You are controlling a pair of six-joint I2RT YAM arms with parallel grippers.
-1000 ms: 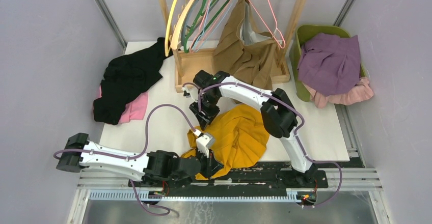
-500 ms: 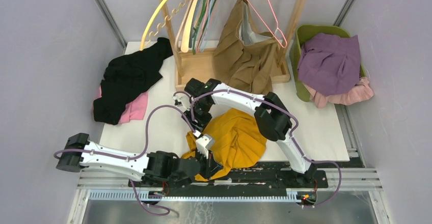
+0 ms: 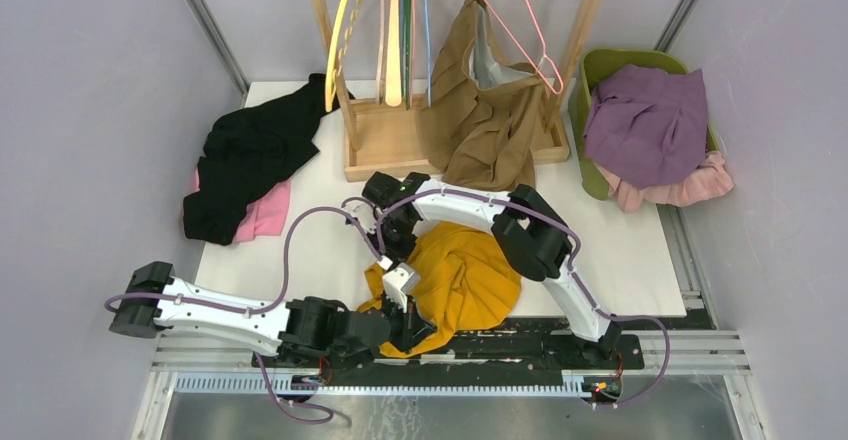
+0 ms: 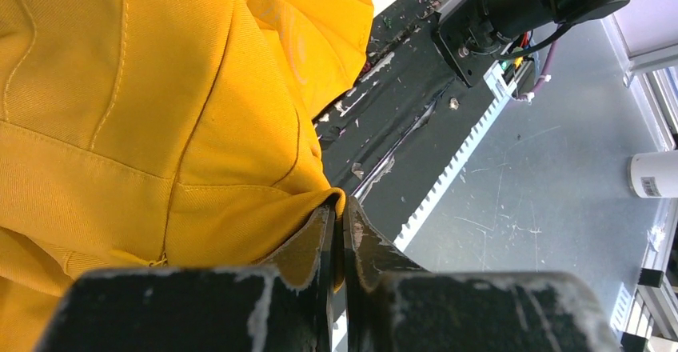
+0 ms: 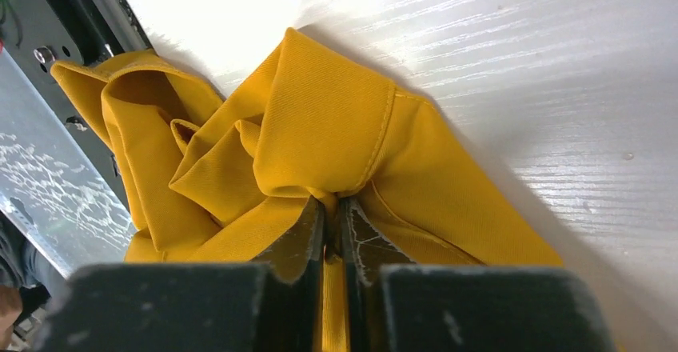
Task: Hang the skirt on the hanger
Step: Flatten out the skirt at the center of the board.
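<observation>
Two folds of skirt (image 3: 470,270) nipped, seemingly — inside left tool (image 4: 337,210), right tool (image 5: 330,202)

left arm (image 3: 215,315) lies low along the near edge, reaching right | left gripper (image 4: 337,218) pinches a fold of the skirt (image 3: 465,275) | right arm (image 3: 545,245) folds back leftward | right gripper (image 5: 330,206) points down, jaws clamped on a skirt fold

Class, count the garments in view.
6: yellow skirt, front centre; black garment over pink cloth, left; brown garment on the rack; purple garment over peach cloth in the basket. Others possibly hidden.
</observation>
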